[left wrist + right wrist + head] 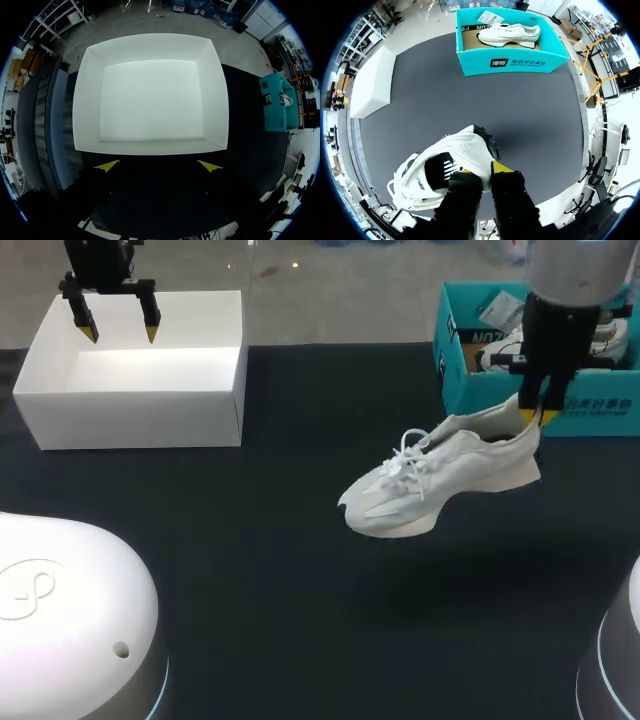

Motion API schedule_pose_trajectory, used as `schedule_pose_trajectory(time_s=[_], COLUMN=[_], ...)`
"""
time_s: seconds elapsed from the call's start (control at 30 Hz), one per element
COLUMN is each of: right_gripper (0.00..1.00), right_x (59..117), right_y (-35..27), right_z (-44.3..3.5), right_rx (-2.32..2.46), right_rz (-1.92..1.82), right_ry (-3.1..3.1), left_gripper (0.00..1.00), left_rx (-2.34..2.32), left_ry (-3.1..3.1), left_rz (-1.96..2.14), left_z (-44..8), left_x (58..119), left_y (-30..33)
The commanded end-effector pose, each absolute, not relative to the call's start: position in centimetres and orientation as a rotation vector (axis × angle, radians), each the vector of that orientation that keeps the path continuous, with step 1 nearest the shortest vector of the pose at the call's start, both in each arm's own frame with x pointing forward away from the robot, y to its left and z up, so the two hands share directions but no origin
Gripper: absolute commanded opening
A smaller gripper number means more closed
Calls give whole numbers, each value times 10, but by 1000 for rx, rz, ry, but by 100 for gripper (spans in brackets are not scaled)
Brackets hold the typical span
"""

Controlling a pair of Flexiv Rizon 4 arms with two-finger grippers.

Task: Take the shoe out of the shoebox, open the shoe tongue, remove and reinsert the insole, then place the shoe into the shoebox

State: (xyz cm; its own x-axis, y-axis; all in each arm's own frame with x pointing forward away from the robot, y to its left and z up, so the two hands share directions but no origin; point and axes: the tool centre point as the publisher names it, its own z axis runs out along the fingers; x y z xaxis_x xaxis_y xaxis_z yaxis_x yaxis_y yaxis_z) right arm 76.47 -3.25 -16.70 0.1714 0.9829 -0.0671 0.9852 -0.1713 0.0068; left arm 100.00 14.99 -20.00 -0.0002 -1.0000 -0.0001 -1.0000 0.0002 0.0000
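Right gripper (538, 410) (487, 172) – fingers clamped on the heel collar of the white lace-up sneaker (440, 485) (450, 165), which hangs below it above the dark table (250, 570), toe tilted down.

Teal cardboard shoebox (470, 380) (512, 62) – ahead of that gripper, with a second white sneaker (509, 34) inside.

Left gripper (120, 332) (157, 166) – fingers spread apart, holding nothing, above the near wall of a white open-topped box (130, 405) (150, 146).
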Motion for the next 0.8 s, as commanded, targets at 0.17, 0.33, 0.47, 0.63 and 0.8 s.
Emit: schedule_pose_trajectory(time_s=[0.17, 0.33, 0.47, 0.63, 0.8], right_gripper=[0, 0, 0, 0, 0], right_x=[740, 730, 729, 729, 729], right_y=[1, 14, 15, 15, 15], right_z=[-188, -192, -193, -193, -193], right_rx=[2364, 2375, 2388, 2388, 2388], right_rz=[-66, -70, -82, -82, -82], right_ry=[2003, 2006, 1993, 1993, 1993], left_gripper=[100, 100, 100, 100, 100], left_rx=[-2221, -2221, -2221, -2221, -2221], left_ry=[2222, 2222, 2222, 2222, 2222], left_rz=[0, 0, 0, 0, 0], left_z=[-200, -200, -200, -200, -200], left_x=[1000, 1000, 1000, 1000, 1000], left_y=[150, 150, 150, 150, 150])
